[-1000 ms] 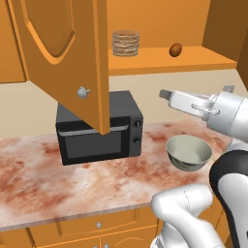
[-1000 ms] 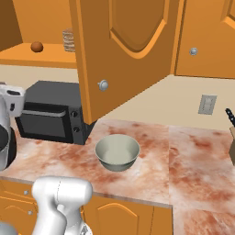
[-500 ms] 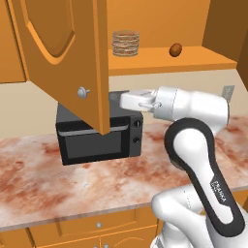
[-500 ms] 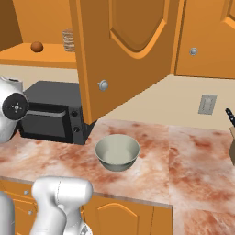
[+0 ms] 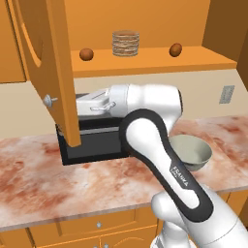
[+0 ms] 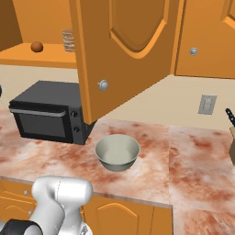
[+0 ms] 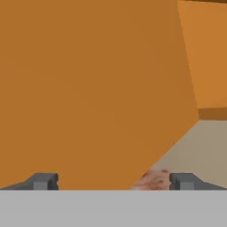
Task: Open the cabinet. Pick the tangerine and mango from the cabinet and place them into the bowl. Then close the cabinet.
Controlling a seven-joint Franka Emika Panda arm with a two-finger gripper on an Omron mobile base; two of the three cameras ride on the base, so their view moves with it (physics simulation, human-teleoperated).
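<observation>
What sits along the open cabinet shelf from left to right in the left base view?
Small round brownish-orange fruit → ribbed brownish cylinder → second small round fruit, slightly redder. All three stand apart on the orange wooden shelf.

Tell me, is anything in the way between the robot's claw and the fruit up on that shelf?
Yes. The gripper, jaws wide and empty, points straight at the inner face of the cabinet's open left door, close in front of it. The two fruits lie higher up on the shelf, either side of a ribbed cylinder.
</observation>
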